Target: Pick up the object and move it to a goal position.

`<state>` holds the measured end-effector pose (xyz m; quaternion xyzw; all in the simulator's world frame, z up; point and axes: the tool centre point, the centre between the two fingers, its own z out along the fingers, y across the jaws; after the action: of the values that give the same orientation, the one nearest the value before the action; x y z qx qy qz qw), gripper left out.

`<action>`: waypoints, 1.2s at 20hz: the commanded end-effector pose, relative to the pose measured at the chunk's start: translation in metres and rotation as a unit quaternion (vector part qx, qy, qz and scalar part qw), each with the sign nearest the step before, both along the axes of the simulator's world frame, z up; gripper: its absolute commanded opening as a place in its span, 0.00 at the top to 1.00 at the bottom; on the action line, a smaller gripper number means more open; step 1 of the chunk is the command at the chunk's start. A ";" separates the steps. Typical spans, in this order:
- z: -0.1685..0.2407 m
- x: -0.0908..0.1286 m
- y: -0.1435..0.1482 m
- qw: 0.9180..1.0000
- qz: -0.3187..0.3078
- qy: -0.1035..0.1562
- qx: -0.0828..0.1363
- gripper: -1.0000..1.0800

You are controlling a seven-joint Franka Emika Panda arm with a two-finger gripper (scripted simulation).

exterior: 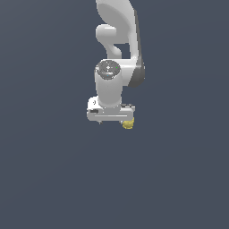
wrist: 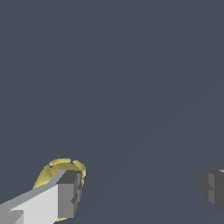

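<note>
The object (wrist: 61, 168) is a small mustard-yellow lumpy ball, largely hidden behind one of my grey fingers (wrist: 68, 194) in the wrist view. My gripper (wrist: 140, 192) is open, its other finger (wrist: 214, 188) far off across a wide bare gap. The ball sits at the one finger, not in the middle of the gap; whether it touches that finger I cannot tell. In the exterior view the object (exterior: 128, 124) peeks out from under the end of the white gripper (exterior: 112, 118) bar that lies on the exterior view's right.
A plain dark grey-blue surface (exterior: 49, 179) fills both views. The white arm (exterior: 117, 49) rises above the gripper in the exterior view.
</note>
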<state>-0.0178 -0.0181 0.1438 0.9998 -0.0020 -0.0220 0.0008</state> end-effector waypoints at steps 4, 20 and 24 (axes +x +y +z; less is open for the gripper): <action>-0.007 -0.007 0.014 1.000 -0.014 -0.003 -0.001 0.04; -0.046 -0.060 0.085 0.995 -0.100 -0.018 -0.003 0.04; -0.051 -0.070 0.095 0.993 -0.114 -0.020 -0.002 0.04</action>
<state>-0.0843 0.0733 0.0946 0.9939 -0.1101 -0.0028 0.0008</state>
